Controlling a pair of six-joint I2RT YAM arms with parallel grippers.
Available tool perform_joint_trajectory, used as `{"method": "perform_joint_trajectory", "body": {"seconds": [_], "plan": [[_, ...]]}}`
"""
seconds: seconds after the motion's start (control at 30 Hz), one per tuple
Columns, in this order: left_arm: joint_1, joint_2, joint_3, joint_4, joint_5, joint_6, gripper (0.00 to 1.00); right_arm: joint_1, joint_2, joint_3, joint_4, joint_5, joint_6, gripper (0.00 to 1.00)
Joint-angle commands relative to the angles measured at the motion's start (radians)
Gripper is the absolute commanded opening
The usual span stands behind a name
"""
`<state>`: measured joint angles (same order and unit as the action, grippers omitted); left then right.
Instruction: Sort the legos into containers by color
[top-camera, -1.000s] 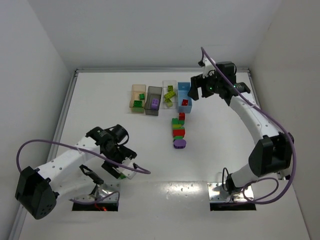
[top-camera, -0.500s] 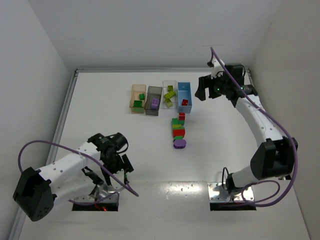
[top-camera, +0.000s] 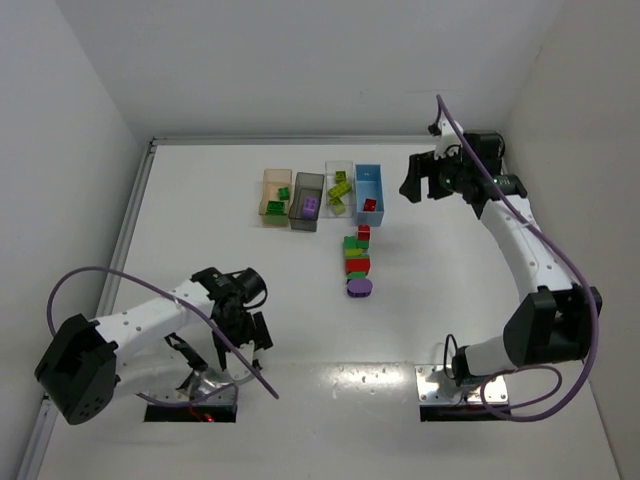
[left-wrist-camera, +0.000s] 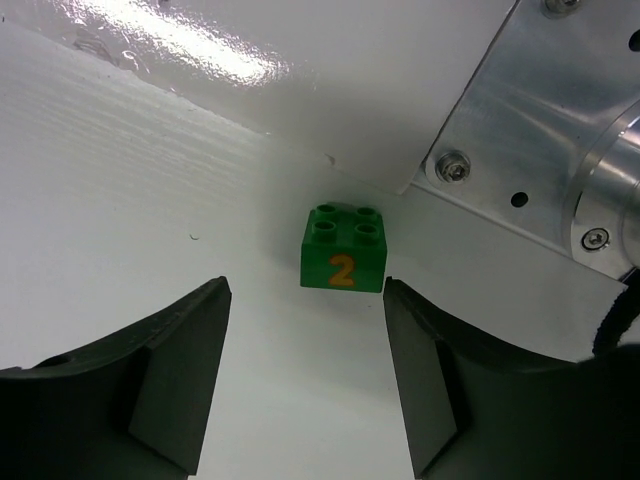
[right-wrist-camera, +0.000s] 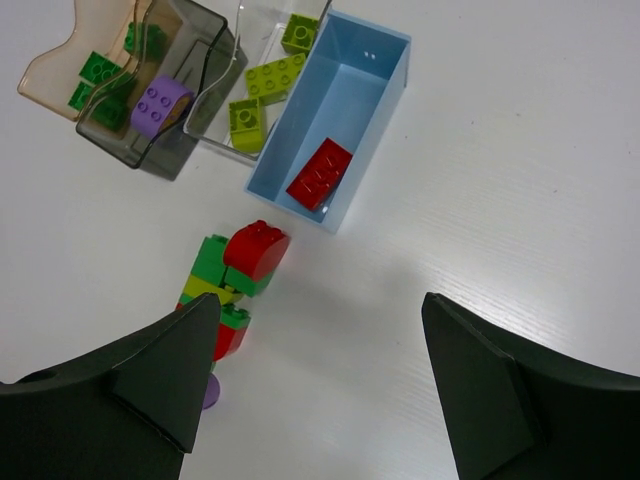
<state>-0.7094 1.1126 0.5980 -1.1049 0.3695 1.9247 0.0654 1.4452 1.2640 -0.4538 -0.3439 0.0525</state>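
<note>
A dark green lego marked "2" (left-wrist-camera: 343, 248) lies on the table just ahead of my left gripper (left-wrist-camera: 305, 300), which is open and empty; the top view hides this brick under the left gripper (top-camera: 245, 335). A stuck-together stack of red, green, lime and purple legos (top-camera: 357, 262) stands mid-table, also in the right wrist view (right-wrist-camera: 235, 268). Tan (top-camera: 272, 205), grey (top-camera: 304, 217), clear (top-camera: 334, 170) and blue (top-camera: 370, 180) containers stand in a row. My right gripper (right-wrist-camera: 320, 310) is open and empty, to the right of the blue container (right-wrist-camera: 350, 90).
The tan container holds dark green bricks (right-wrist-camera: 98, 70), the grey one a purple brick (right-wrist-camera: 160, 100), the clear one lime bricks (right-wrist-camera: 270, 75), the blue one a red brick (right-wrist-camera: 320, 175). The left arm's metal base plate (left-wrist-camera: 520, 150) lies right beside the "2" brick. Walls enclose the table.
My left gripper has turned and moved lower. My right gripper has moved right, away from over the blue container.
</note>
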Motion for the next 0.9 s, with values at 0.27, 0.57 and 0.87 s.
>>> {"method": "perform_joint_trajectory", "body": {"seconds": [0.27,0.57,0.87], "plan": [[-0.027,0.036,-0.030,-0.021,0.042,0.049,0.64,-0.035,-0.028,-0.011,0.014,-0.032,0.007,0.82],[-0.036,0.036,-0.049,-0.019,0.062,0.039,0.55,-0.044,-0.019,-0.011,0.014,-0.041,0.017,0.82],[-0.036,0.056,-0.049,0.011,0.062,0.010,0.36,-0.044,0.000,-0.011,0.023,-0.041,0.017,0.82]]}}
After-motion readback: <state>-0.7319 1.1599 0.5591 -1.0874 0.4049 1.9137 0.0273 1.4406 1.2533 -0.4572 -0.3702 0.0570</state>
